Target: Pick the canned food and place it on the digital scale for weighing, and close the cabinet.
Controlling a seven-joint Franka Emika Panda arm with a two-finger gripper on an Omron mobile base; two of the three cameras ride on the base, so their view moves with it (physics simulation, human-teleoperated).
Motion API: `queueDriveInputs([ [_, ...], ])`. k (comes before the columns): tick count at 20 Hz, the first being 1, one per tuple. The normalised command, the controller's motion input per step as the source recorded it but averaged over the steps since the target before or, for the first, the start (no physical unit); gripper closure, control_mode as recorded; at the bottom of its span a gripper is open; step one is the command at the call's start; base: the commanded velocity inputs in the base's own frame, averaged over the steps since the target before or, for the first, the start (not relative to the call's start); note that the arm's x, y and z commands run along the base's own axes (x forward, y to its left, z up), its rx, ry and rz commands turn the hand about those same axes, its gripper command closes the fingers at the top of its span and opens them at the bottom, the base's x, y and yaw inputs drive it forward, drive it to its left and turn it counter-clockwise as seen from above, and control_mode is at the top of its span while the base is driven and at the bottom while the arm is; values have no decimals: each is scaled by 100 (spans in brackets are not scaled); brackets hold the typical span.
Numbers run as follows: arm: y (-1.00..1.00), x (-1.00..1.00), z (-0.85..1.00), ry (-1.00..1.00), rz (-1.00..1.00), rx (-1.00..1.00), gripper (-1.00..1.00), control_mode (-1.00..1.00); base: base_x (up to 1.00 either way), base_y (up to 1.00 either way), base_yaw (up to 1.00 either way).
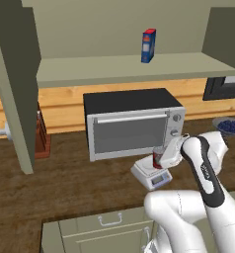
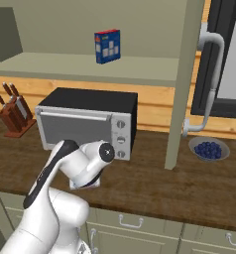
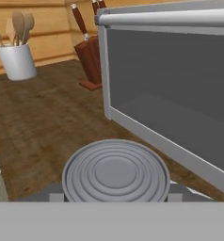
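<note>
The canned food [image 1: 158, 157], with its red label and silver top, sits between the fingers of my gripper [image 1: 160, 159], which is shut on it. It hangs upright just over the round plate of the digital scale [image 1: 151, 175], in front of the toaster oven. I cannot tell whether can and plate touch. In the hand view the can's ribbed lid [image 3: 116, 172] lies between the two fingertips [image 3: 176, 192]. The cabinet [image 1: 129, 66] above stands open, with its left door [image 1: 15, 94] swung out and its right door [image 2: 183, 84] seen edge-on.
A silver toaster oven [image 1: 132, 123] stands right behind the scale. A blue-and-red box [image 1: 148, 45] is on the cabinet shelf. A knife block [image 1: 42, 138] and utensil holder [image 3: 19, 59] stand to the left, and a bowl of blueberries [image 1: 229, 126] to the right. Drawers [image 1: 109, 222] run below the counter.
</note>
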Motion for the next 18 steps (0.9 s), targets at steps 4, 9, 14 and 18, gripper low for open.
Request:
queueDriveInputs([
  [4, 0, 21, -26, 0, 0, 0, 100, -100, 0, 0, 0],
  [9, 0, 17, -33, 0, 0, 0, 100, -100, 0, 0, 0],
  [14, 7, 14, -33, 0, 0, 0, 100, -100, 0, 0, 0],
  [18, 14, 19, -28, 0, 0, 0, 100, -100, 0, 0, 0],
])
